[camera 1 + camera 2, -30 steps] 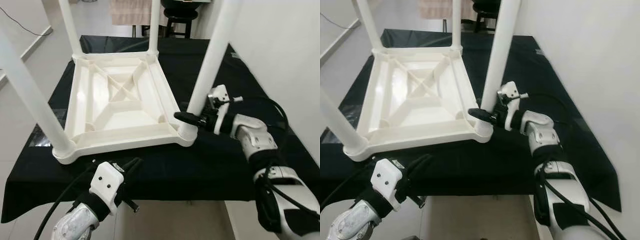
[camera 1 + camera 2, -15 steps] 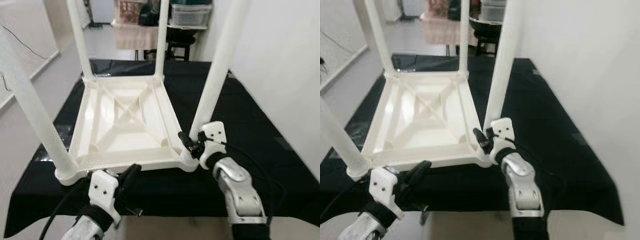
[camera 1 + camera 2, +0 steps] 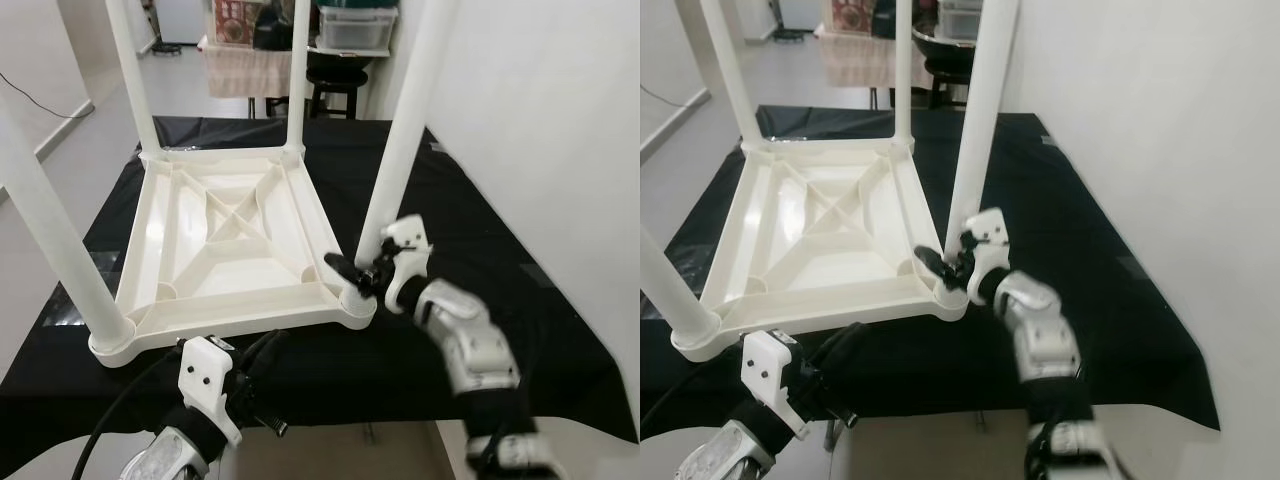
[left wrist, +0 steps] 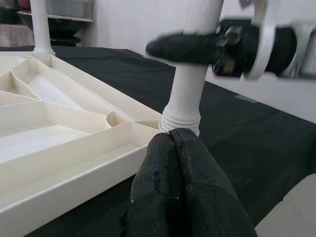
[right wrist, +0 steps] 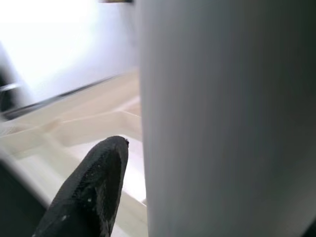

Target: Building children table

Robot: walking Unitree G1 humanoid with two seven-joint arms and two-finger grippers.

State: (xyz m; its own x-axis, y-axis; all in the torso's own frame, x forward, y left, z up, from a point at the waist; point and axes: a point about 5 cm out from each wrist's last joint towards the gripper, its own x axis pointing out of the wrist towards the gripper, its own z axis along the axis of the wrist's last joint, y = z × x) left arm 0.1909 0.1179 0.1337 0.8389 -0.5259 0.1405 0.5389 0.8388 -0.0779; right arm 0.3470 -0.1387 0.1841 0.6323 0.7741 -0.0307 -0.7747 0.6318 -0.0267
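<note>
The table point(image 3: 225, 235) lies upside down on the bench point(image 3: 500, 240), which is draped in a black cloth; its four legs stand up from the corners, and the near right leg point(image 3: 400, 150) is the one in hand. Over the last second the head camera has pulled back and up, so the whole scene has shifted; that is the camera, not the table, which sits where it did. What has really changed is the right arm; it has swung in from the robot's right to reach from nearer the front, and the right gripper point(image 3: 352, 275) now sits at the foot of that leg, just above the threaded collar where leg meets corner socket. Its jaws are spread around the leg; one black finger point(image 5: 94, 190) lies against the white tube, but whether they grip it firmly I cannot tell. My judgement is that the leg is being turned or checked for seating, and the build is near done, since all four legs stand in place.

The left gripper point(image 3: 262, 352) hovers low at the bench's near edge, just short of the table's rim; its jaws are pressed together and hold nothing.

The table is glossy cream moulded plastic; its underside is a shallow tray with raised ribs crossing in an X, and rounded sockets at the corners. The legs are smooth, round, slightly tapered tubes; hard and slick, so likely to slip in soft pads. The cloth is matt and faintly creased.
</note>
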